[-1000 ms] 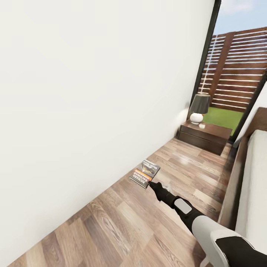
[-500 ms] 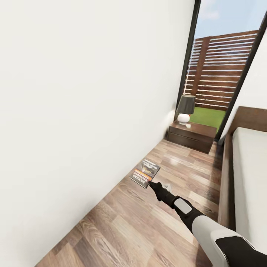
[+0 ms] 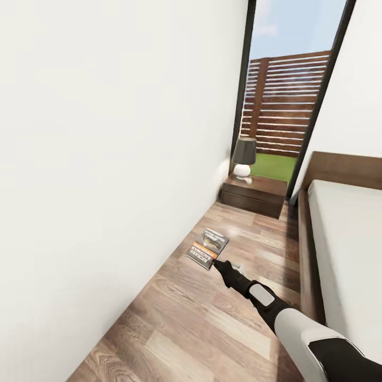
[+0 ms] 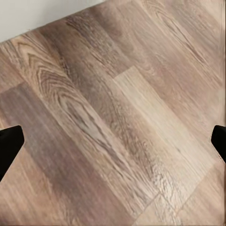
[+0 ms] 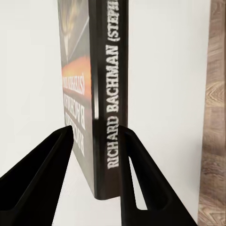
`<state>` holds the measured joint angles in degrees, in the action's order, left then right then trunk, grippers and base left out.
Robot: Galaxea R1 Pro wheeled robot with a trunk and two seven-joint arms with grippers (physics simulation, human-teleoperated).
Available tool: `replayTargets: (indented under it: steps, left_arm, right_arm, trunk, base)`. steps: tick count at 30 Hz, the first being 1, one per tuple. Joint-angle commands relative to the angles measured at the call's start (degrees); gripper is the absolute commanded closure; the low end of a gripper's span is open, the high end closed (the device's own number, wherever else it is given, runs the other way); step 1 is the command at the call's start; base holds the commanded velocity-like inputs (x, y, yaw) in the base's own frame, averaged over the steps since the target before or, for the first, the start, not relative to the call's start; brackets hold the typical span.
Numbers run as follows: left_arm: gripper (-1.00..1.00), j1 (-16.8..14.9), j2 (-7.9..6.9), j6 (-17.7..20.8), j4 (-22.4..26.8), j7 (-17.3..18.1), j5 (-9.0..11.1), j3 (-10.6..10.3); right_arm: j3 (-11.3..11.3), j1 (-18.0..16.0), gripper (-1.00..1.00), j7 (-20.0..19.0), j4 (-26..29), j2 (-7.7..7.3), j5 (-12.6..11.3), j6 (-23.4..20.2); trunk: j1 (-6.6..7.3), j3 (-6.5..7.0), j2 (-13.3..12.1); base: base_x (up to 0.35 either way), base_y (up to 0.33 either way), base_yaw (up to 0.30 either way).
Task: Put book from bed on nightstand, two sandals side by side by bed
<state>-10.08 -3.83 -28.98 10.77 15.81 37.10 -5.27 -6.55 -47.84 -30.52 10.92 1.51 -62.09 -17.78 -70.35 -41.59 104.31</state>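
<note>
Right wrist view: book [image 5: 96, 103] between fingers [image 5: 42, 165].

The book [image 3: 207, 248], a thin paperback with a dark grey cover, white lettering and an orange band, is held above the wood-plank floor, close to the white wall on the left. In the right wrist view its spine [image 5: 108, 94] reads "RICHARD BACHMAN". The nightstand [image 3: 253, 196], low and dark brown, stands far ahead by the tall black-framed window. The bed [image 3: 339, 233], dark wood with a light-grey mattress, lies at the right.
</note>
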Motion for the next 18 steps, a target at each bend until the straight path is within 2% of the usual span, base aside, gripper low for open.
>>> replayTargets:
  steps: [1, 18]
  left_arm:
    - [-1.0, -0.03, -0.04, -0.2, -0.05, 0.19, 0.61, -0.46]
    - [-1.0, -0.03, -0.04, -0.2, -0.05, 0.19, 0.61, -0.44]
  right_arm:
    - [-0.31, -0.06, 1.0, -0.07, -0.02, -0.01, -0.75, -0.18]
    - [-0.31, -0.06, 1.0, -0.07, -0.02, 0.01, -0.75, -0.15]
  trunk:
    - [-0.02, -0.01, 0.02]
    - [-0.02, 0.69, 0.02]
  base:
    - [0.249, 0.033, -0.261]
    - [0.248, 0.101, -0.261]
